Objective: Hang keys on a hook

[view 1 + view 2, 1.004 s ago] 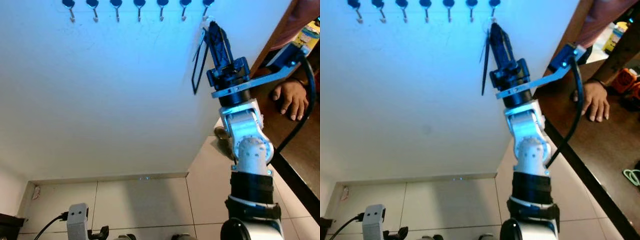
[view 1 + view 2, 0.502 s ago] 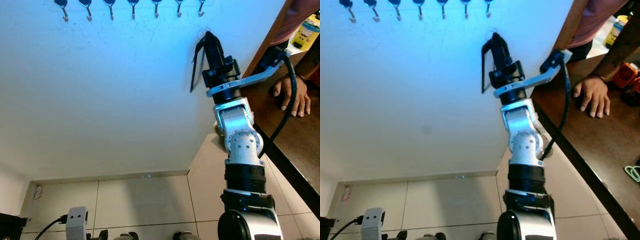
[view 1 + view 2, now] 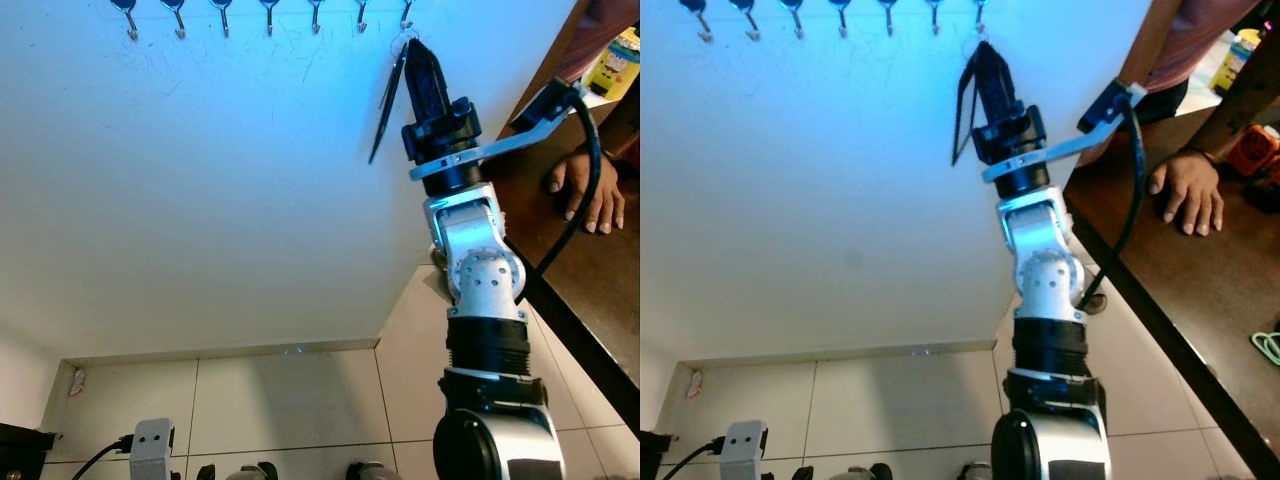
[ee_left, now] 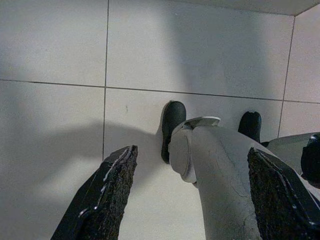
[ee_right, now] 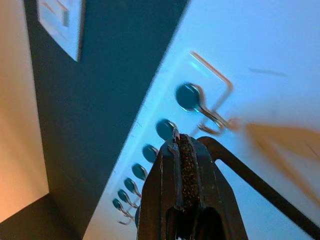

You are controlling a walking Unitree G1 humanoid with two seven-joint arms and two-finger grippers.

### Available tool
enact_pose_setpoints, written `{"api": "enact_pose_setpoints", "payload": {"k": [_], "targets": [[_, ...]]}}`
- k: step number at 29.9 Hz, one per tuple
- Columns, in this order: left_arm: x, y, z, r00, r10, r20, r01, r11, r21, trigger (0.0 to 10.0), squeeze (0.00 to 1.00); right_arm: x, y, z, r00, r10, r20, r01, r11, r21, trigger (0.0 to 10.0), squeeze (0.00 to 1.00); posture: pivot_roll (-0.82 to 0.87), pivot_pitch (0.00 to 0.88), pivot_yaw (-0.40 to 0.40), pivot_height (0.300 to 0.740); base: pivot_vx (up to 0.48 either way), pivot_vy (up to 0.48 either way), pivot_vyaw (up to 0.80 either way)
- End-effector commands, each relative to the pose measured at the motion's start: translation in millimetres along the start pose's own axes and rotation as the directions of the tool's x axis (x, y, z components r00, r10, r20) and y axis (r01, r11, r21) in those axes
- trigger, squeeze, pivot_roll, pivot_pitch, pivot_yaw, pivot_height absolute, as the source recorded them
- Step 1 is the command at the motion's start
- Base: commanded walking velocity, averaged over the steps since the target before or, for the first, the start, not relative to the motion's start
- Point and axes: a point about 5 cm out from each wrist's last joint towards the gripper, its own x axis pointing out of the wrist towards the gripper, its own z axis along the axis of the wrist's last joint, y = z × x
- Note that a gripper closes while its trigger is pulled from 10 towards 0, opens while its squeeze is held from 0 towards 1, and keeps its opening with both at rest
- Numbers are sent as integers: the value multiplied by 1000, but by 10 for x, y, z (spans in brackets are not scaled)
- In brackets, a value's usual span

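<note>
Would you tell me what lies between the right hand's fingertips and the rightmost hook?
The keys' thin ring and a short stretch of wall: the left eye view shows the right hand just below the rightmost hook.

Seven hooks [image 3: 268, 12] in a row on the wall, one black strap loop [image 3: 385, 95] up by the last of them, one person's hand [image 3: 585, 187] on one dark table [image 3: 600, 290], one yellow bottle [image 3: 618, 62].

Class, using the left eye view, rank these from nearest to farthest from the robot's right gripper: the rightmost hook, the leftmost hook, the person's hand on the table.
1. Rightmost hook, just above the right gripper.
2. Person's hand, on the brown table, to the gripper's right and lower.
3. Leftmost hook, at the row's far left end.
</note>
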Motion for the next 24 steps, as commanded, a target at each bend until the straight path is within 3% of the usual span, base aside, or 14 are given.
{"api": "enact_pose_setpoints", "payload": {"k": [1, 15, 24], "targets": [[-31, 18, -89, 1000, 1, -27, -1, 1000, 3, 10000, 0, 25, 15, -6, 1000, 14, 2, -14, 1000, 5, 10000, 0, -23, 149, 75, 740, 0, 0, 0], [-3, -33, -37, 1000, -19, -8, 20, 1000, 9, 10000, 0, 88, -113, 104, 995, -86, 41, 88, 995, -44, 10000, 0, -26, 145, 71, 740, 0, 0, 0], [12, -58, 3, 999, -30, 10, 30, 999, 13, 10000, 0, 98, -120, 88, 995, -94, 31, 95, 994, -45, 10000, 0, -27, 145, 71, 740, 0, 0, 0]]}}
